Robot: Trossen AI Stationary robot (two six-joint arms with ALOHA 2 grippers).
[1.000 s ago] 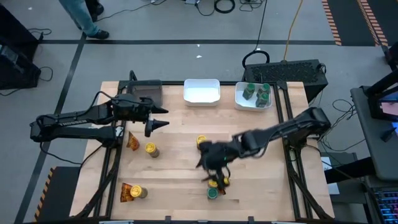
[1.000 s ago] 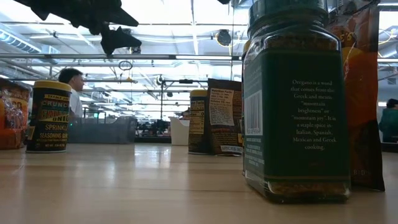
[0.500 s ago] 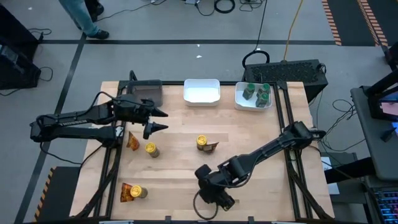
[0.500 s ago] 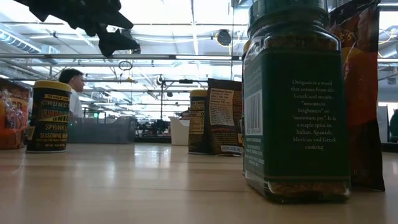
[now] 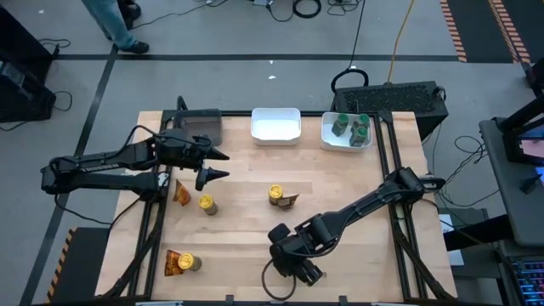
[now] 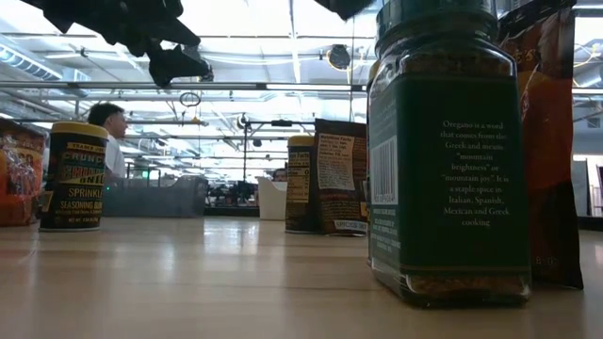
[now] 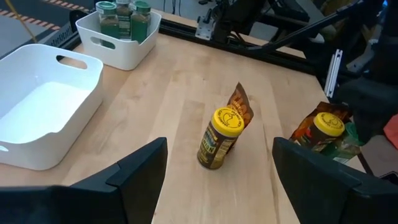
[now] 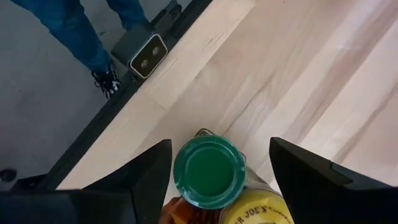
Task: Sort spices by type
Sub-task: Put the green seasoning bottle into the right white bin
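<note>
green-lidded jar (image 8: 208,171) stands at the table's (image 5: 246,183) near edge, touching a yellow-lidded jar (image 8: 264,211) | my right gripper (image 8: 214,171) hangs over it, fingers apart, one each side, not touching | my left gripper (image 5: 221,165) waits open, above the table's far left part

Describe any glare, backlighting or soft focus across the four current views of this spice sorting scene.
Low view: bright ceiling lights backlight the dark green oregano jar, and the wooden table near the lens looks soft. Right wrist view: the green round jar lid is sharp, evenly lit. High view: even light, no glare. Left wrist view: the white plastic tray is bright, not blown out.
</note>
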